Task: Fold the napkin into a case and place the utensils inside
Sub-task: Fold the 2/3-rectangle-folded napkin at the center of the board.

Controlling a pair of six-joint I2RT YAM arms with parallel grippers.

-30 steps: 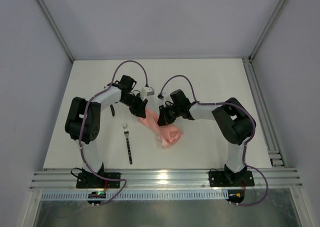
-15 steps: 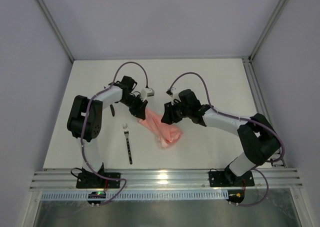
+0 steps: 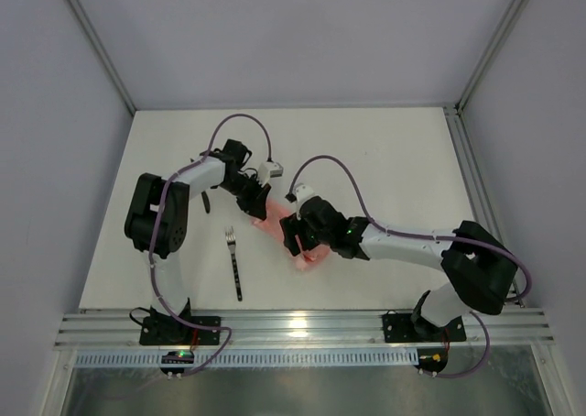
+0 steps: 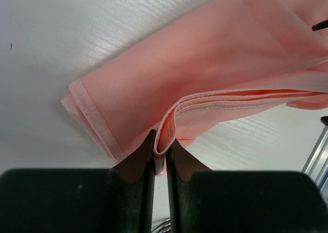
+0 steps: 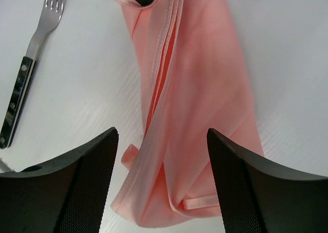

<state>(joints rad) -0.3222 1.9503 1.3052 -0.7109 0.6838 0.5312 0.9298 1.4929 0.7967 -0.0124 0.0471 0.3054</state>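
- Over the last second my right hand (image 3: 295,235) has risen above the napkin (image 5: 205,89). It now hangs open above the near end, jaws spread wide either side of the cloth.
- My left hand (image 4: 160,152) is closed on a folded edge at the napkin's far end.
- The napkin lies in a long loose fold on the surface (image 3: 394,159), with the fork (image 3: 235,262) apart on its left.

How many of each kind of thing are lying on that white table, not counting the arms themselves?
Pink napkin: 1
Fork: 1
Slim dark piece, perhaps a knife, half hidden: 1
Total: 3
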